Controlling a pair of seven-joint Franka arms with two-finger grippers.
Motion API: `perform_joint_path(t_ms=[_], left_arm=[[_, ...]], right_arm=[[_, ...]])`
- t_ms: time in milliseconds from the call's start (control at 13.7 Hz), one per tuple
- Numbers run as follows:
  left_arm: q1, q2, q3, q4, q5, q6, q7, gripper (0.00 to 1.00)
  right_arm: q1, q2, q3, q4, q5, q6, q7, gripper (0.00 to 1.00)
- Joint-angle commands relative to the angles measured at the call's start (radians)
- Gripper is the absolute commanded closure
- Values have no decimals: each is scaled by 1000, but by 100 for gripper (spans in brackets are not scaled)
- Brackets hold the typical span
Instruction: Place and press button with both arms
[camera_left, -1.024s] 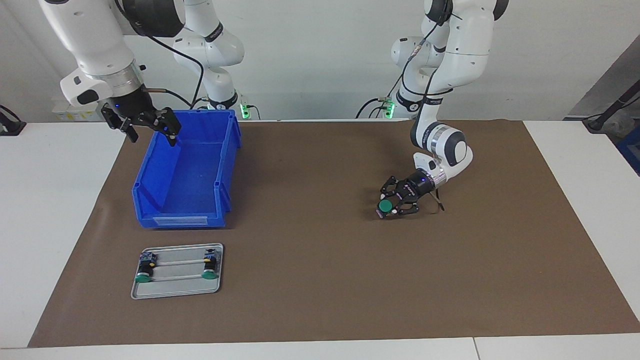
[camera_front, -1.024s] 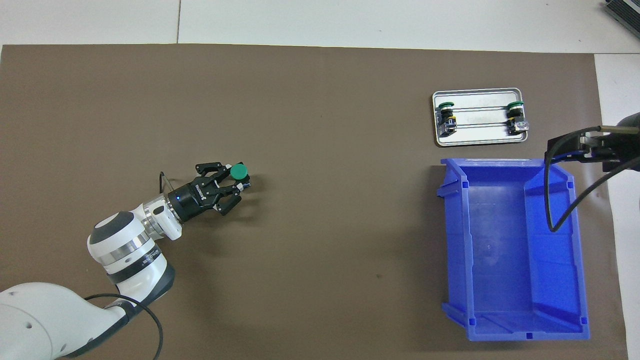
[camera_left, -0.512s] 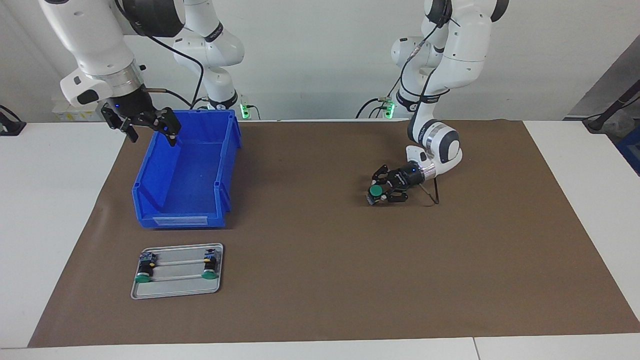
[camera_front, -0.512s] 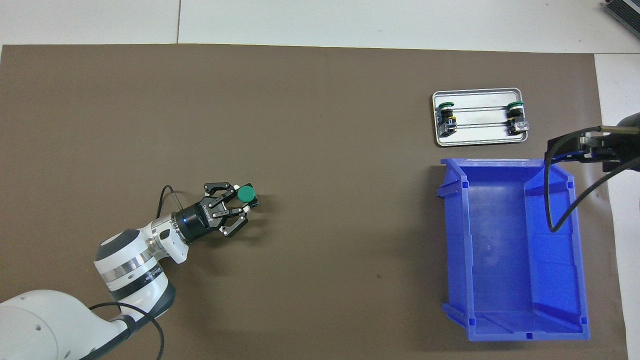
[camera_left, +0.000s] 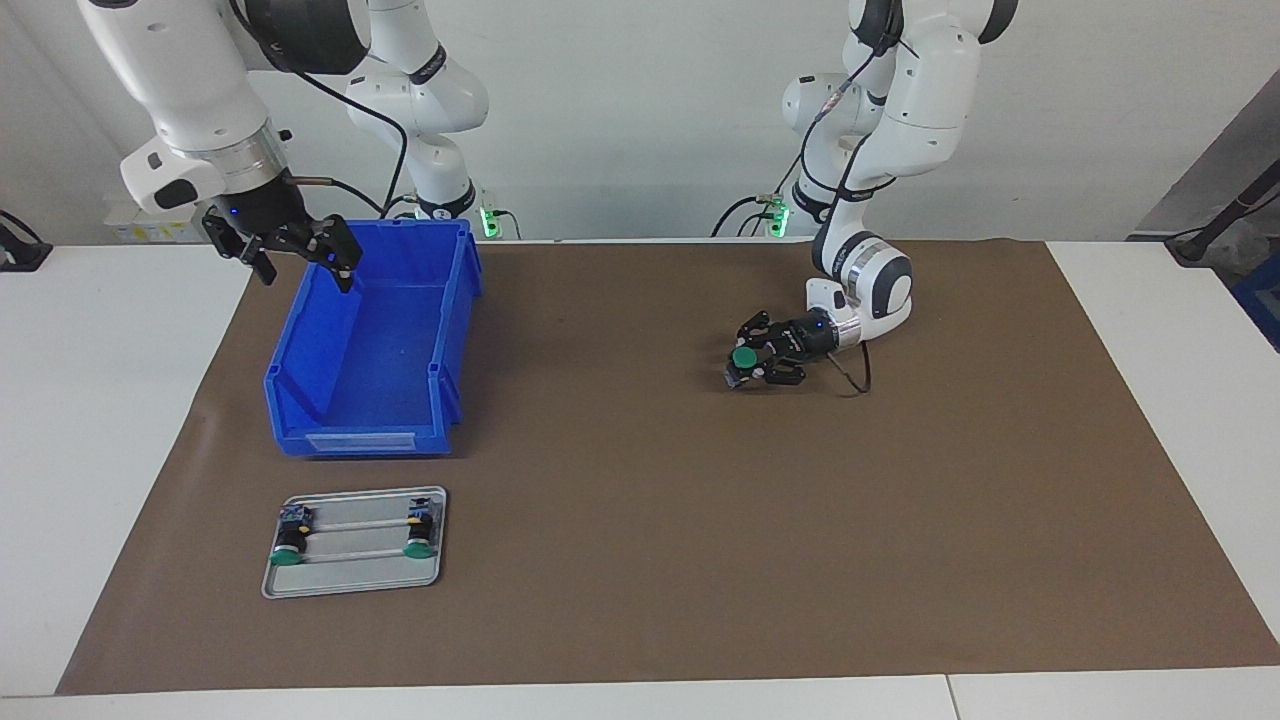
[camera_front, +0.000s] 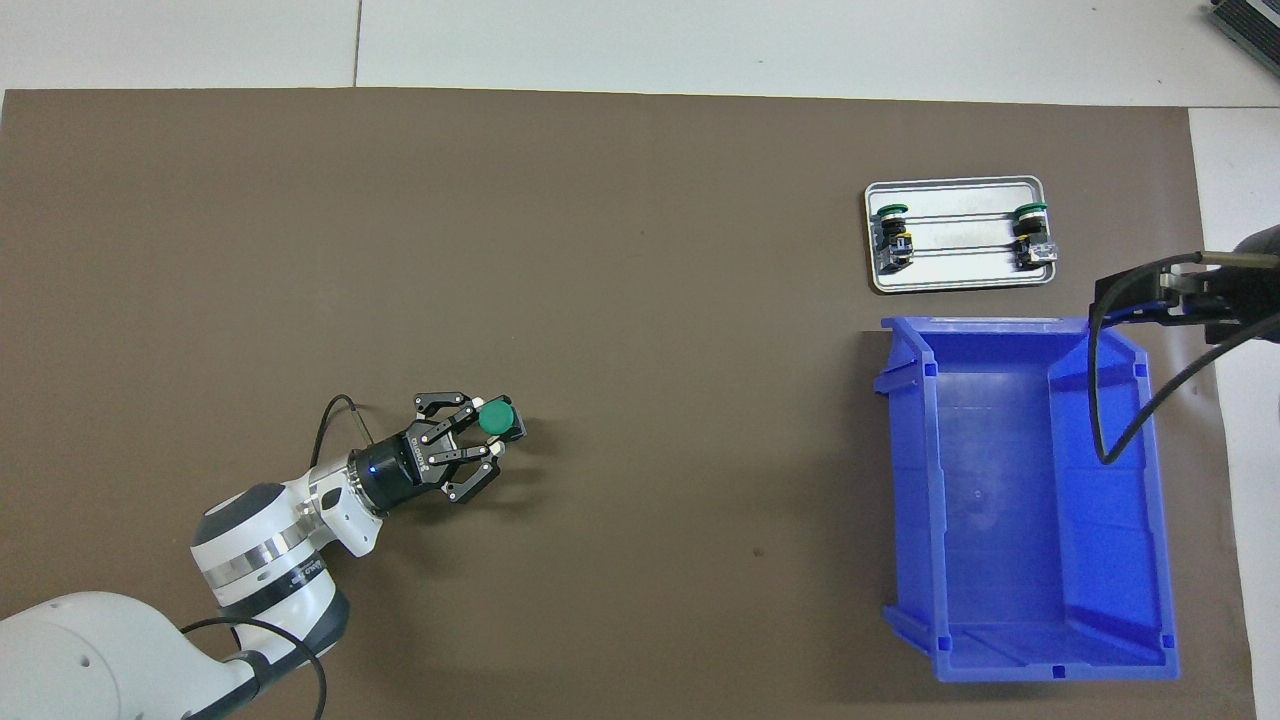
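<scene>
A green-capped button (camera_left: 743, 356) (camera_front: 494, 418) sits between the fingers of my left gripper (camera_left: 746, 366) (camera_front: 488, 428), which is shut on it. The gripper is tilted low over the brown mat, pointing toward the right arm's end of the table. I cannot tell whether the button's black body touches the mat. Two more buttons (camera_left: 287, 545) (camera_left: 418, 535) lie on a grey metal tray (camera_left: 355, 578) (camera_front: 955, 283). My right gripper (camera_left: 303, 270) (camera_front: 1140, 290) hangs open and empty over the rim of the blue bin (camera_left: 370, 440) (camera_front: 1010, 500), where the arm waits.
The open blue bin stands at the right arm's end of the table, nearer to the robots than the tray. A brown mat (camera_left: 640, 560) covers most of the white table. A thin cable (camera_left: 858, 380) trails from the left wrist.
My left gripper has carried the button nearer to the robots and a little toward the right arm's end, staying low over the mat. The right arm has not moved.
</scene>
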Motion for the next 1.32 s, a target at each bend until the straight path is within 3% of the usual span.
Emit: perform_joint_path(t_ms=[0, 877, 951, 1097, 1243], left_arm=[[-11, -16, 7, -38, -20, -10, 84, 100], [-45, -10, 7, -41, -5, 79, 110, 96], [-45, -10, 7, -41, -5, 81, 109, 89], [-39, -8, 7, -39, -5, 84, 106, 65], [-39, -10, 7, -41, -5, 84, 104, 57]], right_arm=[[5, -25, -11, -28, 4, 7, -21, 0], [5, -25, -11, -28, 4, 7, -21, 0], [5, -25, -11, -28, 4, 7, -21, 0], [5, -25, -11, -28, 4, 7, -21, 0], [5, -25, -11, -28, 4, 7, -21, 0]])
